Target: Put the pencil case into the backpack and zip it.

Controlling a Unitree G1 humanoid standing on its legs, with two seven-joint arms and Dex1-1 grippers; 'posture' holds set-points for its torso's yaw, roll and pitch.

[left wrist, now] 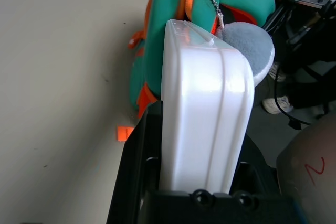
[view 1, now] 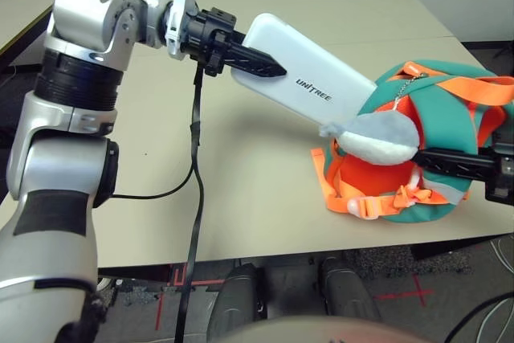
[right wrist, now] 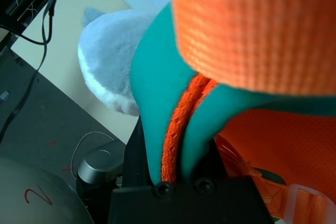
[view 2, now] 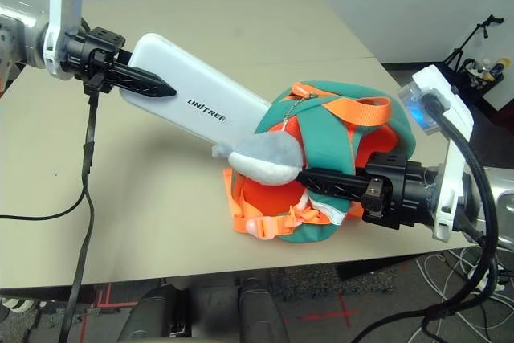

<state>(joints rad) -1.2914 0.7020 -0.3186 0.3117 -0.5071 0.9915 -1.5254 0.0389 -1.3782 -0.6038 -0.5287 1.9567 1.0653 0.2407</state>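
Observation:
The white pencil case (view 1: 313, 78) with "UNITREE" lettering slants down over the table. Its upper end is clamped in my left gripper (view 1: 269, 66), which is shut on it. Its lower end reaches the mouth of the backpack (view 1: 454, 138), just behind the grey plush piece (view 1: 381, 136). The teal and orange backpack stands upright at the table's right front. My right gripper (view 2: 309, 176) is shut on the backpack's rim. In the right wrist view, teal fabric with orange zipper trim (right wrist: 178, 129) is pinched between the fingers. The left wrist view looks down the pencil case (left wrist: 205, 108) to the backpack (left wrist: 163, 40).
The beige table (view 1: 241, 174) is bare to the left of the backpack. A black cable (view 1: 195, 158) hangs from my left wrist across the table and over its front edge. Orange straps with a buckle (view 1: 369, 202) spill from the backpack towards the front edge.

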